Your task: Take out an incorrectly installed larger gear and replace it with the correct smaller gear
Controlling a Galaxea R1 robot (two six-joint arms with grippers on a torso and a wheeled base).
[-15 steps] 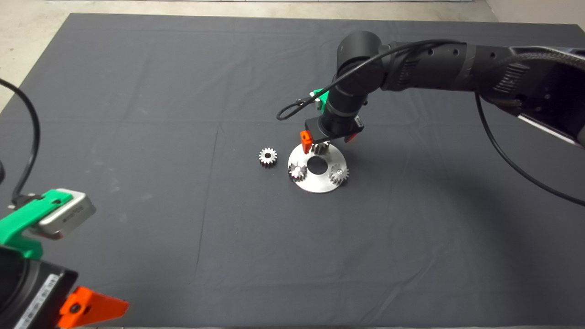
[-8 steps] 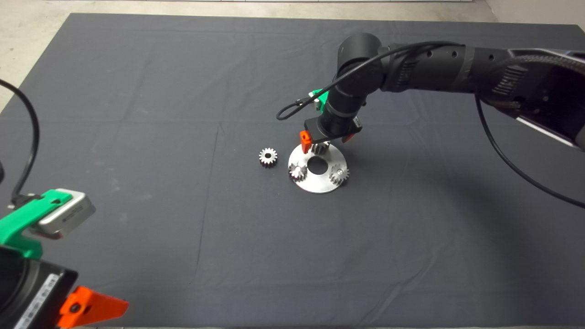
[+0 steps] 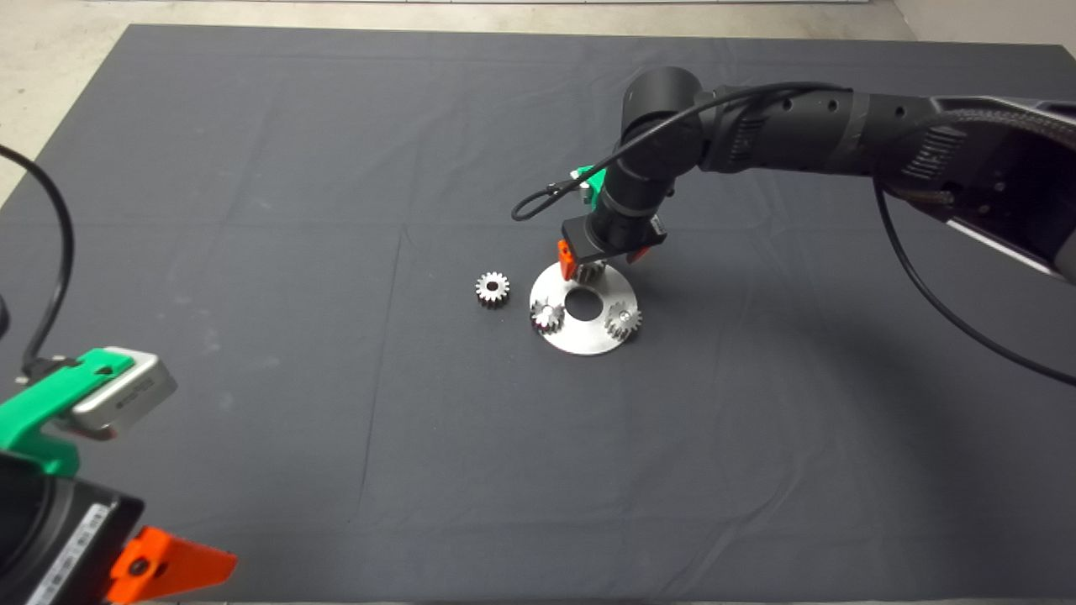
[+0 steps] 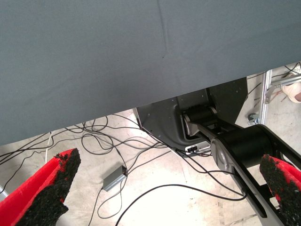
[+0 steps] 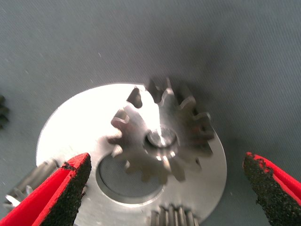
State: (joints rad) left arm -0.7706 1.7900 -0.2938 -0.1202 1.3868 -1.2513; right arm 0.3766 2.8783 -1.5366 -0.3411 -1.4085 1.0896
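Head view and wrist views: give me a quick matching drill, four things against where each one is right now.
1. larger gear
2. smaller gear
3. right hand
4. left hand

a. parked at the mat's lower left edge, open
b. on a pin of the round plate
c. loose on the mat, beside the plate
d. open, straddling the larger gear

Pairs: 1-b, 2-c, 3-d, 4-a

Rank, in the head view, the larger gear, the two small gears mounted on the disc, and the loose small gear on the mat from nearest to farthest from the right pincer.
1. The larger gear, on the disc's far side, directly under the right pincer.
2. The two mounted small gears, left and right on the disc's near side: too close to call.
3. The smaller gear, loose on the mat left of the disc.
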